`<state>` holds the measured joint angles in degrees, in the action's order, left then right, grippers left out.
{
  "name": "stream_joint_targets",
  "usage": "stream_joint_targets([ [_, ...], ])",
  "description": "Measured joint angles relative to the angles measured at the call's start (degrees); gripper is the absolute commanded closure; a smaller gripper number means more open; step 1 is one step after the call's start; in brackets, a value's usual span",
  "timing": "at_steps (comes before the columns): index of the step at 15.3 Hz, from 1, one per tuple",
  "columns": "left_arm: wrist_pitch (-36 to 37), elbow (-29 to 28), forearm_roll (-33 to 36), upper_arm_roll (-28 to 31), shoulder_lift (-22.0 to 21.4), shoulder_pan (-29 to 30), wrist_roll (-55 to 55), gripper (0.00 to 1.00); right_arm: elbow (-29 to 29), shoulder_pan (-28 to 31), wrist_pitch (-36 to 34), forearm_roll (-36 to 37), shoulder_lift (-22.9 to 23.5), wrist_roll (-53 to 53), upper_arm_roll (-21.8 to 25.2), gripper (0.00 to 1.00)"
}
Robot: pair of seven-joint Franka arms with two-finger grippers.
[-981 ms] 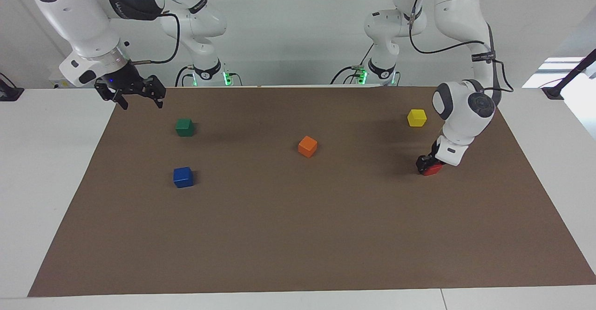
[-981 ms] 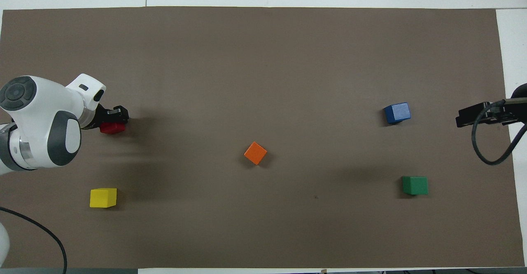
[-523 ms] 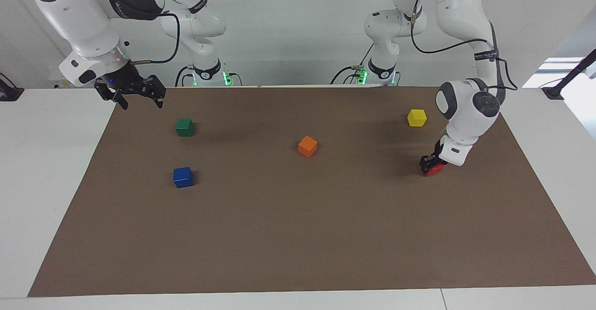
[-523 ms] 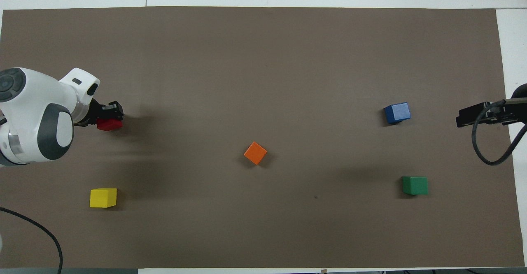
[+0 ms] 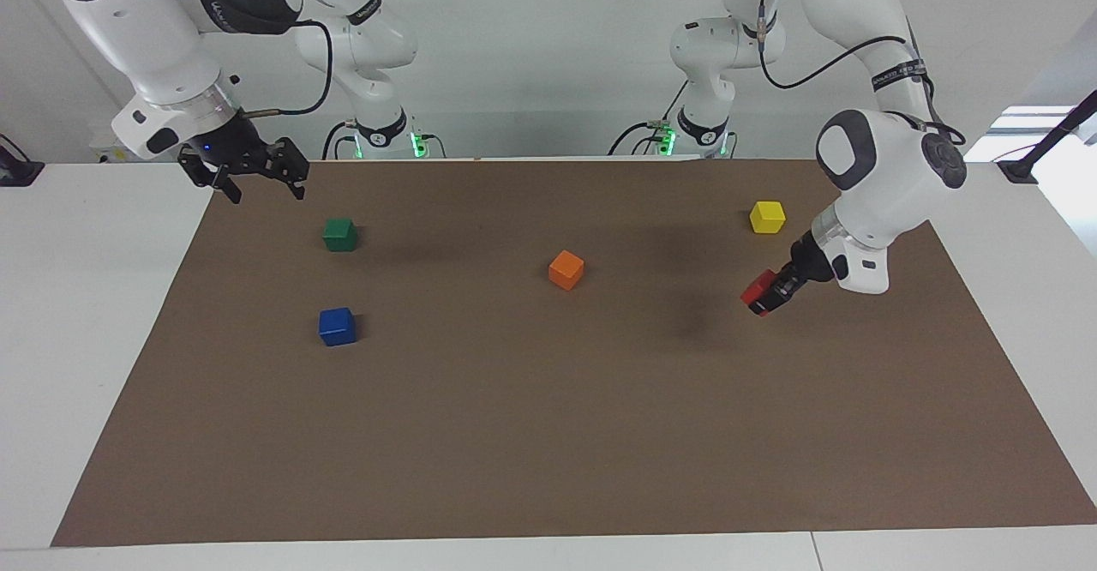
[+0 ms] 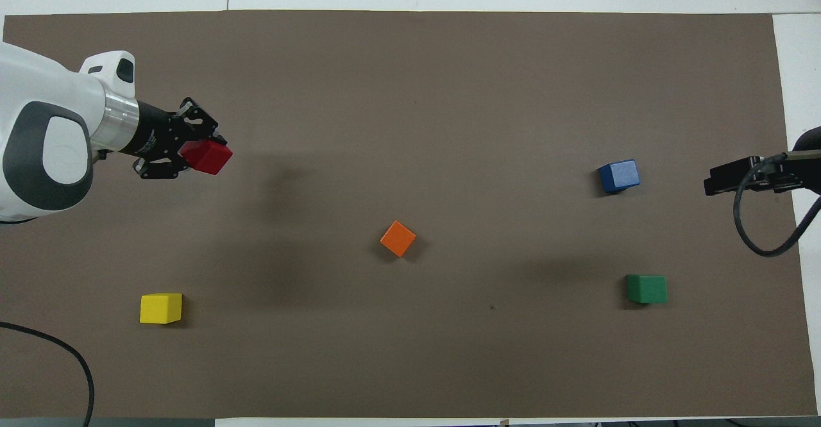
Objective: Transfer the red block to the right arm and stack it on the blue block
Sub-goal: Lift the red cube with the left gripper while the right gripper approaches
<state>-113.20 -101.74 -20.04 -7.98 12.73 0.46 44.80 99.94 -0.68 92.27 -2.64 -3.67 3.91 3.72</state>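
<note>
Above, facing view: the left gripper (image 5: 765, 294) clamps the red block (image 5: 757, 291) and holds it tilted in the air over bare brown mat (image 5: 548, 434) at the left arm's end, its shadow cast on the mat beside it. The yellow block (image 5: 767, 216) lies nearer the robots than that spot. The right gripper (image 5: 254, 174), fingers spread wide and holding nothing, hangs over the mat's corner at the right arm's end, with the green block (image 5: 340, 233) near it. The blue block (image 5: 337, 326) lies farther from the robots than the green one, its top bare. The orange block (image 5: 566, 269) sits mid-mat, well apart from the rest.

Overhead view: the left gripper (image 6: 192, 155) grips the red block (image 6: 206, 156) near the mat's edge; open mat stretches from it to the blue block (image 6: 619, 176). The right gripper (image 6: 737, 177) shows just inside the mat's end edge, beside the white table (image 6: 798, 81).
</note>
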Motion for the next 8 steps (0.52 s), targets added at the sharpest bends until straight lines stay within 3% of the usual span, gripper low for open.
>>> stream_joint_targets([
  [4,0.3,3.6,-9.7,-7.3,-0.1,-0.5,18.7,1.0,0.2,0.1,0.0,-4.5,0.0,0.3,0.1,0.0],
  [8,-3.8,2.3,-31.9,-8.8,-0.2,-2.3,21.7,1.0,2.0,3.2,0.0,-18.9,0.0,6.0,0.5,0.0],
])
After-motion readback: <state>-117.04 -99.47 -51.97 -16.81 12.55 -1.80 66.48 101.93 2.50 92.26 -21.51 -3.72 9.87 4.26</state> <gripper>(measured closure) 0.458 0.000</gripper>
